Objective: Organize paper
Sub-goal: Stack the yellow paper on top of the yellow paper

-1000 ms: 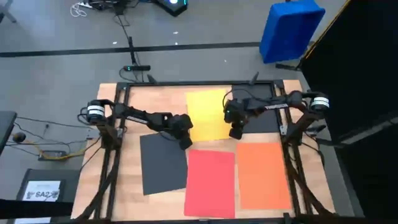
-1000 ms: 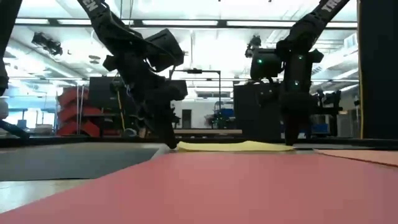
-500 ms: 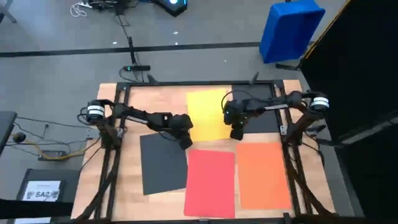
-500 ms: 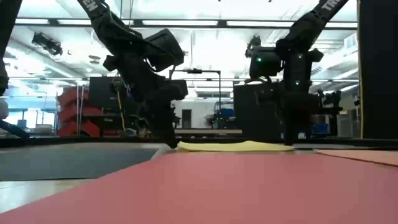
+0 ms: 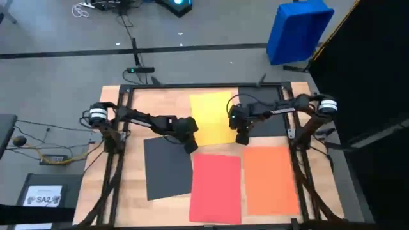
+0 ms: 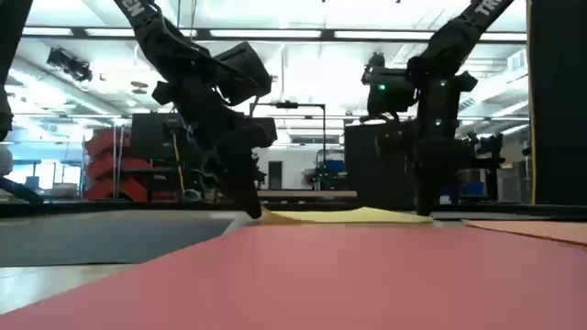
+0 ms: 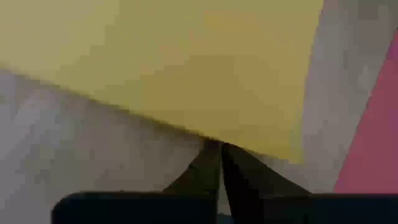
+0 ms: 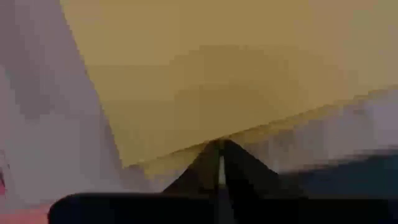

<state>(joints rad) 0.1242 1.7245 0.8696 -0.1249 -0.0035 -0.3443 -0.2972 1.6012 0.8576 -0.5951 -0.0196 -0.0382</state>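
Observation:
A yellow sheet (image 5: 211, 118) lies at the table's far middle. A black sheet (image 5: 168, 167), a red sheet (image 5: 216, 188) and an orange sheet (image 5: 271, 179) lie flat in a row nearer the front. My left gripper (image 5: 191, 147) is shut at the yellow sheet's near left corner. My right gripper (image 5: 242, 138) is shut at its near right corner. In the low view the yellow sheet (image 6: 348, 215) humps slightly between the two grippers. My left gripper meets the yellow sheet's near edge (image 7: 214, 135) at the left corner with its shut fingertips, slanting down from the table's left. The tips themselves hide whether the edge lies between them. That edge stands slightly off the wood. My right gripper has its shut fingertips on the yellow sheet's near edge (image 8: 217, 138) close to the right corner, pointing steeply down from above. The tips cover the place of contact. A paler band shows under the edge, which is raised a little there.
A dark patch (image 5: 268, 118) lies under my right arm at the far right of the table. Black frame rails (image 5: 121, 128) run along the table's sides. On the floor are a blue bin (image 5: 299, 29) beyond the far right corner and a labelled dark box (image 5: 43, 195) at the left.
My right gripper has rolled a little about its own pointing line while staying at the yellow sheet's near right corner.

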